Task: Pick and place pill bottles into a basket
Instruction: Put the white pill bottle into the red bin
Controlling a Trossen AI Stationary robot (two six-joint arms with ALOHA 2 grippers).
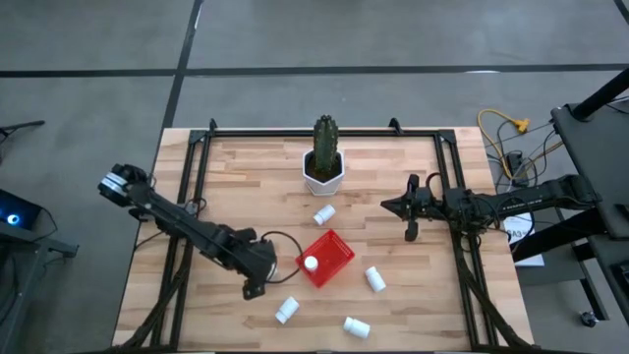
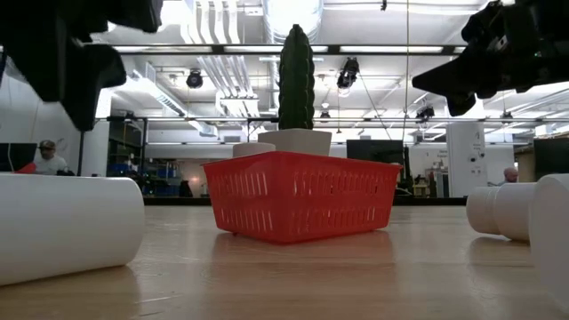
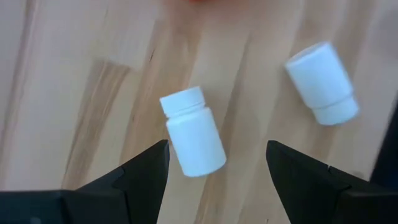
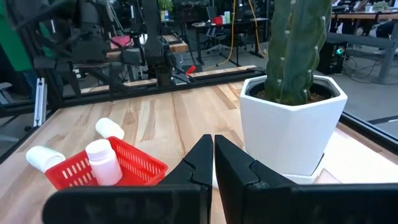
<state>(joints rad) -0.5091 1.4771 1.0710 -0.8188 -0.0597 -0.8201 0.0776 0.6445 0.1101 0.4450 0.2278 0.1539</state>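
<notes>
The red basket [image 1: 332, 254] sits mid-table with one white pill bottle [image 1: 311, 264] standing in it. Other pill bottles lie on their sides on the wood: one [image 1: 323, 213] near the cactus pot, one [image 1: 374, 279] right of the basket, and two [image 1: 286, 311] [image 1: 356, 326] near the front edge. My left gripper [image 1: 252, 288] hangs open above the table, left of the basket, pointing steeply down. In its wrist view a lying bottle [image 3: 193, 140] shows between and beyond the spread fingers, untouched, and another [image 3: 322, 83] lies farther off. My right gripper [image 4: 213, 149] waits shut and level at the table's right.
A cactus in a white hexagonal pot [image 1: 323, 169] stands at the far middle of the table. A black frame rail [image 1: 324, 132] runs along the table's far and side edges. Bare wood lies along the near left of the table.
</notes>
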